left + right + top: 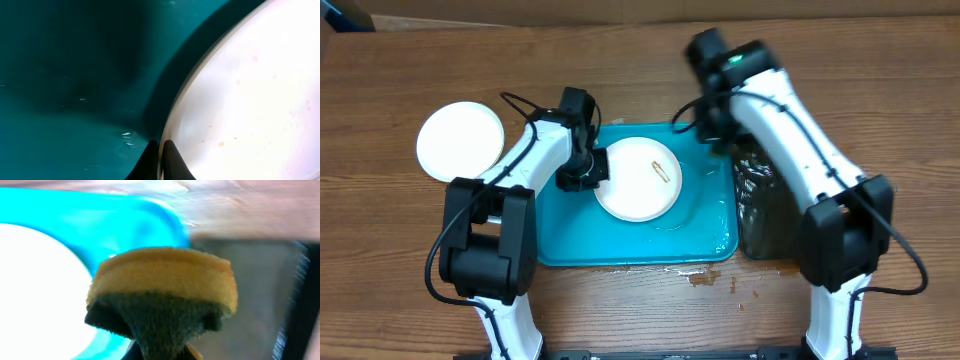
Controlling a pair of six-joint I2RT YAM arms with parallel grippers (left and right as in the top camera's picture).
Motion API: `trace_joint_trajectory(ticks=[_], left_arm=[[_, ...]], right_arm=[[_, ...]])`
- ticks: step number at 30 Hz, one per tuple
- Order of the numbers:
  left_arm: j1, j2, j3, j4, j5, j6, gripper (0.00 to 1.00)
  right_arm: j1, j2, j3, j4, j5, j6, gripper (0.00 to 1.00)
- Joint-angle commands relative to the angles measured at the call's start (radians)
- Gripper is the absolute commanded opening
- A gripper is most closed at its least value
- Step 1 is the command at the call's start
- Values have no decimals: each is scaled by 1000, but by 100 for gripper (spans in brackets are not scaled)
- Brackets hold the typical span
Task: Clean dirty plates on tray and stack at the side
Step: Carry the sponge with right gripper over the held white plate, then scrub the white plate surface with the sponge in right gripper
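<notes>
In the blue tray [570, 245], the left pincer [160, 162] is pinched on the edge of the dirty plate [635, 190] while the right pincer [160, 355] squeezes a sponge [162, 285], so a hard rub could pull the plate loose

A brown wood-grain table [380, 280] fills the view, small dark spots [705, 278] near its front edge.

Left wrist cam only catches a slice of the plate [240, 100]; the rest runs off the right and bottom edges. The left gripper [159, 159] shows just its fingertip ends. In the right wrist view, the sponge [162, 295] covers nearly all of the right gripper [161, 354], and the background's mush. Overhead, the right arm [790, 130] hides most of the black tray [760, 215].
</notes>
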Motion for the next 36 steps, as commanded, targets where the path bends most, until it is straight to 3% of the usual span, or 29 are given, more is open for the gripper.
trace_joint_trajectory(ticks=[1, 7, 16, 23, 25, 26, 36], left_arm=[[-30, 4, -5, -2, 14, 26, 4], [-38, 4, -5, -1, 12, 10, 4], [-38, 4, -5, 2, 12, 11, 6], [-38, 4, -5, 2, 14, -6, 6], [-38, 4, -5, 2, 14, -9, 6], [-38, 4, -5, 2, 14, -9, 6], [-38, 4, -5, 2, 14, -8, 6]], right_arm=[[88, -14, -28, 74, -14, -11, 4], [174, -14, -141, 197, 27, 0, 4], [185, -14, -340, 383, 48, -4, 4], [186, -14, -363, 402, 48, -4, 13], [186, -14, -363, 403, 48, -4, 12], [186, -14, -363, 403, 48, -4, 4], [185, -14, -448, 521, 49, -4, 4]])
